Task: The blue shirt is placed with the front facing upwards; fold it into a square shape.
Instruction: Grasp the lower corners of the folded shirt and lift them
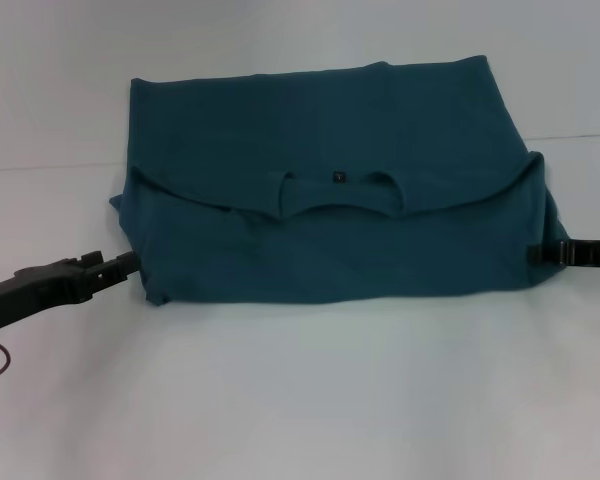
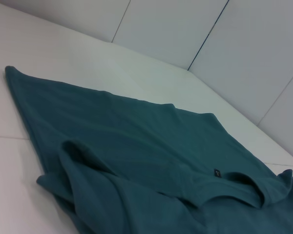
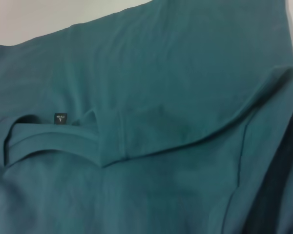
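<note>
folded blue shirt (image 1: 330,200), end effectors at sides

**Matt cloth on a smooth white surface**

The blue shirt (image 1: 330,200) is soft knitted cloth, matt, with a fine even weave and stitched hems at the neck. Its small dark label (image 3: 60,118) looks woven. The tabletop (image 1: 310,390) is smooth, white and faintly sheened. The left gripper (image 1: 120,266) and right gripper (image 1: 545,254) look like matt black plastic.
</note>
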Controlling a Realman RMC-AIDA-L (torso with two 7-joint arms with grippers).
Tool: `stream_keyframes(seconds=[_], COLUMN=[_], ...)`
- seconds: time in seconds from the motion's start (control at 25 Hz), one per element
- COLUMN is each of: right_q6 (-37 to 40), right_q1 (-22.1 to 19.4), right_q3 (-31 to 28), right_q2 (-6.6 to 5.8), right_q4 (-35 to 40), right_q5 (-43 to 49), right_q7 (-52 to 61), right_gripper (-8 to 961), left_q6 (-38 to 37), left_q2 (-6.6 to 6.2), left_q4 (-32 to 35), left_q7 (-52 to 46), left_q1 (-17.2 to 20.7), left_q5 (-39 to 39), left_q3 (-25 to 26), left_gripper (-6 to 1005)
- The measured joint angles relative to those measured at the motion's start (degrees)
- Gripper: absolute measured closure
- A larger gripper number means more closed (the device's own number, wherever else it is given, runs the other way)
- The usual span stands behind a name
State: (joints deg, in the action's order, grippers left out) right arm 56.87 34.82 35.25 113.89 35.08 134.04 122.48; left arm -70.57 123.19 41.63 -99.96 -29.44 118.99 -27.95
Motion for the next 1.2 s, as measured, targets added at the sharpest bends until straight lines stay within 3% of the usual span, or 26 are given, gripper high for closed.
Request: stream_keyframes(seconds=[0.4, 0.8, 1.2], right_q6=[0.08, 1.46, 4.28], right_q1=[-0.47, -0.99, -1.66], right_q3=[-0.41, -1.21, -1.34], right_q2=[-0.07, -0.16, -0.53], right_q4=[0.31, 0.51, 2.3], right_q5=[-0.15, -0.96, -3.11], right_q7=[0.03, -0.77, -1.28], right_gripper=[902, 924, 924], left_q6=[0.0, 5.01, 12.19], left_q2=[0.22, 0.46, 0.73], left_q4=[-0.19, -1.89, -5.78], left_q7=[0.08, 0.24, 0.31], left_q1=[0.25, 0.25, -2.21], left_q5=[0.0, 0.47, 0.2], left_q3=[0.0, -0.84, -10.23], left_gripper=[366, 367, 366])
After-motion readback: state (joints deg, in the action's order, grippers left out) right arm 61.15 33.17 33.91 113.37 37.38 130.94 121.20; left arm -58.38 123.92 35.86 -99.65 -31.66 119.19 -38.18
